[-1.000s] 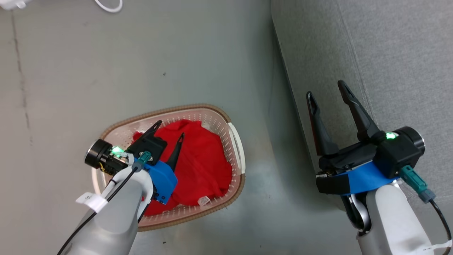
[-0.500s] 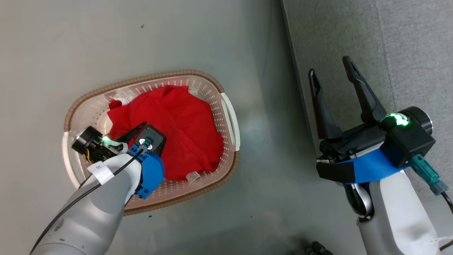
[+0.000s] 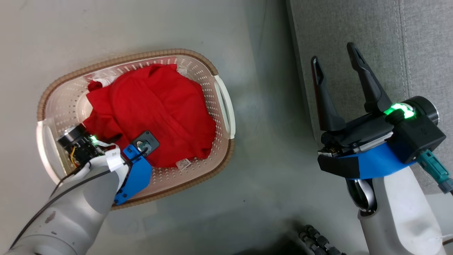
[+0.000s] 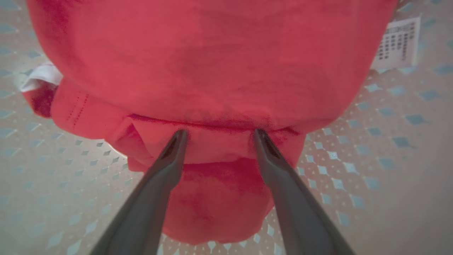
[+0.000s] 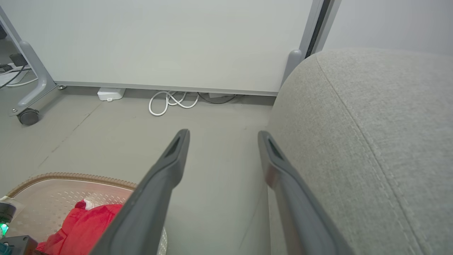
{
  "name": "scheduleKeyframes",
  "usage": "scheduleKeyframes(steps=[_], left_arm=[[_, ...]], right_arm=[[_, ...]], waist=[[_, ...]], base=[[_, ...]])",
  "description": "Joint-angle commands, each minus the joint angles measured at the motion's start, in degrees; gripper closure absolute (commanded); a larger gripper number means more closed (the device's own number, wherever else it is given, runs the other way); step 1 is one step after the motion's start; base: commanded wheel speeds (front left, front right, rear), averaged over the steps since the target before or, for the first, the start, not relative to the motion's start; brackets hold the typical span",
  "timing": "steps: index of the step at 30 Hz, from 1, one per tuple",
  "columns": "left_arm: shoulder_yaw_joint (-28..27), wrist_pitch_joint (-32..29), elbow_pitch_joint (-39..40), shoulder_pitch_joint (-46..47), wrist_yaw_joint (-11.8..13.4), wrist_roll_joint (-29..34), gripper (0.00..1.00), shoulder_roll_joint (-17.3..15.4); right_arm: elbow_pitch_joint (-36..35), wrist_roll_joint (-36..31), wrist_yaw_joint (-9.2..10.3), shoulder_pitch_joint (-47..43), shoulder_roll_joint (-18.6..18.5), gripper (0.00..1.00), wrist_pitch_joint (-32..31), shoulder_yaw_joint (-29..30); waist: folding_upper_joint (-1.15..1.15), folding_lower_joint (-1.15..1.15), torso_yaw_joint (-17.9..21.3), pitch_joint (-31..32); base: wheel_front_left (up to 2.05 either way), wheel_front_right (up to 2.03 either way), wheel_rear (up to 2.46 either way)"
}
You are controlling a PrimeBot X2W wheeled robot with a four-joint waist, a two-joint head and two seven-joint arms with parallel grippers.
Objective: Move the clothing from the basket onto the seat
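- Head view: the camera has shifted, and the left gripper (image 3: 122, 136) has sunk deeper into the clothing (image 3: 155, 102) in the basket (image 3: 124, 58) than a second ago. The right gripper (image 3: 332, 52) hangs spread and empty beside the seat (image 3: 417, 42), above grey floor (image 3: 106, 24).
- Left wrist view: jaws apart, both tips pressing a red fold, nothing pinched.
- Right wrist view: jaws wide; seat right of them, basket low left, white cable (image 5: 170, 102) and wall panel (image 5: 177, 42) ahead.

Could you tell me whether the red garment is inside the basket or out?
Inside: the red garment lies crumpled between the perforated walls of the basket.
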State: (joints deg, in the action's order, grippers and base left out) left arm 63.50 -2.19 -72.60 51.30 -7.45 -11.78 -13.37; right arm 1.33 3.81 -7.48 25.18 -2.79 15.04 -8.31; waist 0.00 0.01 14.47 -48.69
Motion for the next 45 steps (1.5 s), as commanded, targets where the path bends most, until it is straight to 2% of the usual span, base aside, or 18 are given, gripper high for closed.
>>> scheduleKeyframes(steps=[1,11,20,32,33,34,35,45], left_arm=[[0.92,-0.73,-0.13,1.41,0.00,-0.61,0.00,-0.62],[8.60,-7.57,2.14,3.68,0.00,-6.43,0.00,-3.72],[9.90,-9.82,3.71,5.45,0.00,-5.29,0.00,-5.11],[9.99,-11.26,2.97,6.85,0.00,-2.91,0.00,-4.92],[9.99,-11.80,2.79,6.82,0.00,-2.90,0.14,-4.84],[9.99,-12.04,2.79,6.84,0.00,-2.78,0.66,-4.75],[10.00,-12.13,2.94,6.88,-0.01,-2.59,1.00,-4.69],[10.00,-11.81,3.94,6.18,0.00,-3.64,1.00,-3.58]], right_arm=[[-0.41,0.45,-0.03,1.21,-0.18,0.00,0.22,0.03],[-2.43,0.62,-0.03,1.75,-0.17,0.00,0.22,0.20],[-5.65,0.26,-0.03,1.79,-0.17,0.00,0.21,-0.54],[-9.15,0.09,-0.03,0.70,-0.17,0.00,0.22,-0.72],[-9.27,0.04,-0.03,0.61,-0.17,0.00,0.21,-0.65],[-9.42,0.03,-0.03,0.58,-0.17,0.00,0.22,-0.59],[-9.54,0.00,-0.03,0.54,-0.17,0.00,0.22,-0.54],[-8.93,-0.42,-0.03,1.43,-0.17,0.00,0.22,-0.04]], waist=[[0.00,-0.01,0.39,-0.73],[0.00,-0.01,1.50,-4.39],[0.00,-0.01,1.92,-7.54],[0.00,-0.01,2.62,-9.86],[0.00,-0.01,2.59,-9.90],[0.00,-0.01,2.54,-9.94],[0.00,-0.01,2.51,-9.98],[0.00,-0.01,1.33,-7.94]], base=[[0.00,0.00,0.00],[0.00,0.00,0.00],[0.00,0.00,0.00],[0.00,0.00,0.00],[0.00,0.00,0.00],[0.00,0.00,0.00],[0.00,0.00,0.00],[0.00,0.00,0.00]])
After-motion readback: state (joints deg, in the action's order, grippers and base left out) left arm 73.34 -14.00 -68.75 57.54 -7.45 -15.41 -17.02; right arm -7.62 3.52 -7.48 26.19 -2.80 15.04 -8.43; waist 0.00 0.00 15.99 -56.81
